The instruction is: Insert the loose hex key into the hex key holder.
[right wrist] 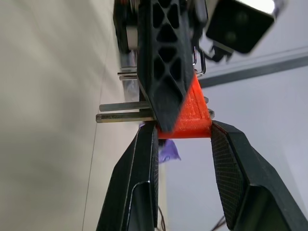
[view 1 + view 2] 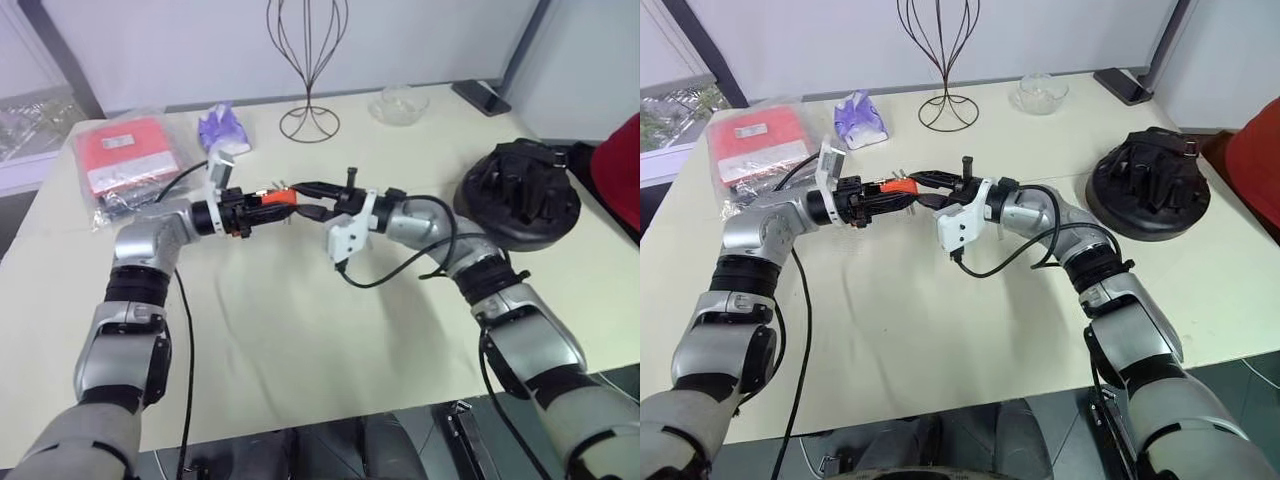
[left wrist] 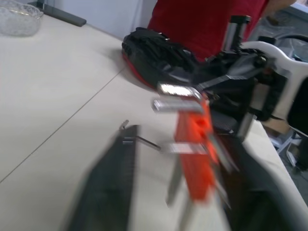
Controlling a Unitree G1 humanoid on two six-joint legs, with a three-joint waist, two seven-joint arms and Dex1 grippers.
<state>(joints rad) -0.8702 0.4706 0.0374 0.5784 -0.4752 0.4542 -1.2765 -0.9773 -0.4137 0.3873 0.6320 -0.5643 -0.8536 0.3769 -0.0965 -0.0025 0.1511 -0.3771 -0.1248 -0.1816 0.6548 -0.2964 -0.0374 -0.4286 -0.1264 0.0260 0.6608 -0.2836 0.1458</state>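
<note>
Orange hex key holder [image 1: 190, 118] seemingly gripped between both grippers' fingers [image 1: 144, 159].

One orange holder [image 2: 272, 197] sits between two tools, left [image 2: 262, 207] and right [image 2: 300, 187]. Beyond them: one wire stand [image 2: 308, 60], one glass bowl [image 2: 398, 104], one purple wrapper [image 2: 222, 127], one red packet [image 2: 127, 156], one black helmet [image 2: 520, 190].

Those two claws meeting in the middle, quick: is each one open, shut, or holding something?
Left gripper: cannot be told whether it grips anything.
Right gripper: closed on the orange hex key holder, held above the table.
</note>
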